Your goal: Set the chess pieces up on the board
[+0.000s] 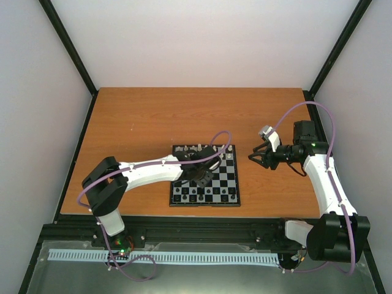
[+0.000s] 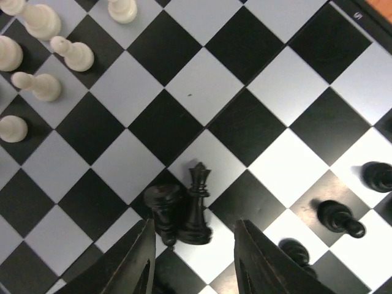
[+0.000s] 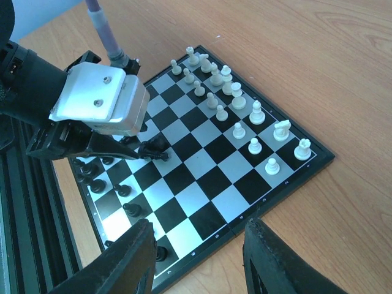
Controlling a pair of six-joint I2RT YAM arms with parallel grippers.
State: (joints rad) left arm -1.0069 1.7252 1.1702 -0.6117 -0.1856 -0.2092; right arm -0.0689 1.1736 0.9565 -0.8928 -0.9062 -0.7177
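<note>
Left wrist alone resolves two black pieces (image 2: 182,209), perhaps touching, before left gripper's (image 2: 195,229) parted fingers (image 2: 138,263); right gripper (image 3: 197,228) gapes.

Overhead, the black two-fingered left claw (image 1: 201,177) covers the middle of the small black-and-silver checkered chessboard (image 1: 228,176). The tiny chess figures (image 1: 208,192) there are too small to tell by kind. At the left wrist the chessboard runs off every edge. Cream-white figures (image 2: 9,54) at ten o'clock are cut by the frame, and a black figure (image 2: 295,248) at five o'clock sits half behind a dark finger (image 2: 260,263). At the right wrist, the left claw hides part of the black row (image 3: 98,185) at nine o'clock.
</note>
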